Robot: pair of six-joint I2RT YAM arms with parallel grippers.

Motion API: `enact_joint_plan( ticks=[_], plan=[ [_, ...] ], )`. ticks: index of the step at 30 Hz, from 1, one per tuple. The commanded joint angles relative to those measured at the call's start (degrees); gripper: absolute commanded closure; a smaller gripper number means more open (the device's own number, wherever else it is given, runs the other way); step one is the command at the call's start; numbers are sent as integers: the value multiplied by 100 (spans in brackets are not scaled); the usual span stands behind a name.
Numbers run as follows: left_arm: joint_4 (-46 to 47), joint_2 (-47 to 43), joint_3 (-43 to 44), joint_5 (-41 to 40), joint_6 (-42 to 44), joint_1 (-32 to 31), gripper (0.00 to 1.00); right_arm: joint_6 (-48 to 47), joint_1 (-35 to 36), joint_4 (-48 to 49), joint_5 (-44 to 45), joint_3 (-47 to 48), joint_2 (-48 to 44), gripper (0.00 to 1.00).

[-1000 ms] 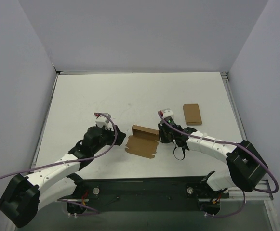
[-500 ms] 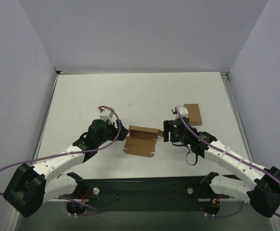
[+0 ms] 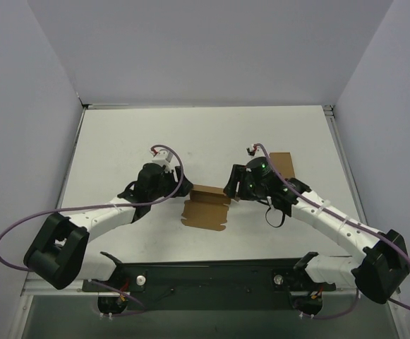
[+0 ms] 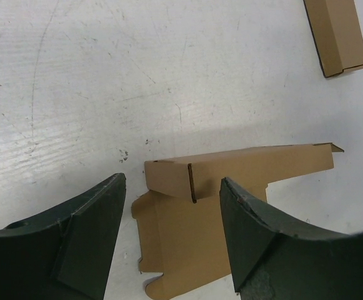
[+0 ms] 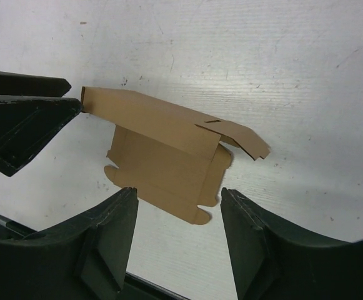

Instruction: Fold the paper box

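The paper box lies partly folded at the table's middle, its back wall standing and its notched flap flat toward me. My left gripper hovers open at the box's left end. In the left wrist view the box sits just ahead of the open left gripper, its corner between the fingers, untouched. My right gripper is open at the box's right end. The right wrist view shows the box beyond the spread right gripper, with a loose side tab raised.
A plain brown cardboard rectangle lies behind the right arm and also shows in the left wrist view as a cardboard rectangle. The left gripper's dark fingers show beside the box. White walls surround the table.
The right gripper opened and rose at the box's right end. The left gripper crept right toward the box's left end. The box barely shifted.
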Motion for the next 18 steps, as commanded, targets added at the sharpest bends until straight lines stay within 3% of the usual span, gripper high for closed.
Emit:
enact_joint_plan(
  ticks=[1,18],
  plan=[
    [485,193,210,299,-110,57,29,307,-62,90,-395,301,372,45],
    [828,553,140,493,-189,136,43,175,-158,310,-501,547,1172,49]
  ],
)
